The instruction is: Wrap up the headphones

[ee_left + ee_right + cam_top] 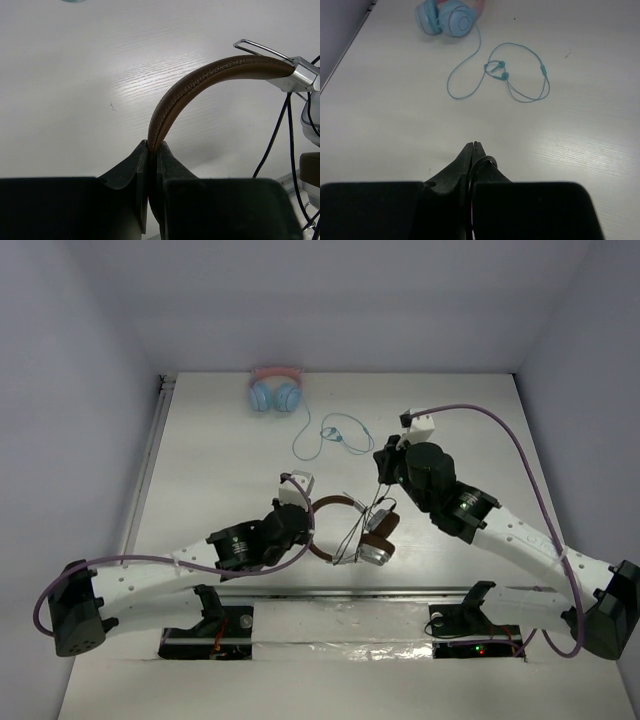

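Note:
The headphones are held up off the table between the arms, with a brown headband and brown and silver ear cups. My left gripper is shut on the headband, which arches up and right out of the jaws to a silver yoke. A thin dark cable runs from the ear cups up to my right gripper. That gripper is shut on the cable, which loops out beside the right finger.
Pink-and-light-blue headphones sit at the far edge, their blue cable coiled just beyond my right gripper. A metal rail runs along the near edge, and a strip borders the left side.

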You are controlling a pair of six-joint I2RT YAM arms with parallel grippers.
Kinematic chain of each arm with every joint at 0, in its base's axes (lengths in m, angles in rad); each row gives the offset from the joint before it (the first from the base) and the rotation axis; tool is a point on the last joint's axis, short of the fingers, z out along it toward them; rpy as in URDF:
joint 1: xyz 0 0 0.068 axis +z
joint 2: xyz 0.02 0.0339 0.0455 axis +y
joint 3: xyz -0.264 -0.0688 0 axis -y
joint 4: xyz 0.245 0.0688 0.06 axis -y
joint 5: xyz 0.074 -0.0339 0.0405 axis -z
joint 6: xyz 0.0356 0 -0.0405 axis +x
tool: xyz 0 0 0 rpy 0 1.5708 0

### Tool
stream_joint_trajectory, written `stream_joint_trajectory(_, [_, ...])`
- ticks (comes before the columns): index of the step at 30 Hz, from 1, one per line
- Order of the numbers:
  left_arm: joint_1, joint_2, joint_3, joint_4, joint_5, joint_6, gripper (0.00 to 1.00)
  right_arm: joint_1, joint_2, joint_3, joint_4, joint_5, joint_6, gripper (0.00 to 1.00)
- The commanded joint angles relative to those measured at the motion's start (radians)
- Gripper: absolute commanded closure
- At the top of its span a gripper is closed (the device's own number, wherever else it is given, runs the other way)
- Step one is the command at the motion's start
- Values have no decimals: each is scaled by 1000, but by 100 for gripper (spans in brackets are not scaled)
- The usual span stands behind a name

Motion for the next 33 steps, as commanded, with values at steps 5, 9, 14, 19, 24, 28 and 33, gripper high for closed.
stream_joint_trajectory(5, [-5, -107, 27, 67, 141, 82, 100, -142, 30, -39, 177, -198, 44, 100])
stream_joint_trajectory(9, [15, -130, 46, 49, 177, 82, 100, -216, 41, -61, 200, -307, 66, 94])
stream_joint_trajectory(14, [70, -190, 69, 29, 246, 81, 100, -245, 33, -119, 257, -332, 89, 84])
stream_joint_trajectory(19, [163, -239, 147, -16, 324, 99, 100, -254, 36, -168, 292, -337, 107, 83])
stream_joint_trajectory(24, [222, -244, 225, -62, 396, 130, 100, -254, -11, -231, 336, -426, 150, 83])
stream_joint_trajectory(28, [266, -236, 286, -71, 424, 147, 100, -254, -66, -309, 422, -453, 197, 83])
stream_joint_trajectory(33, [349, -201, 354, -53, 477, 127, 100, -254, -134, -432, 513, -475, 257, 83])
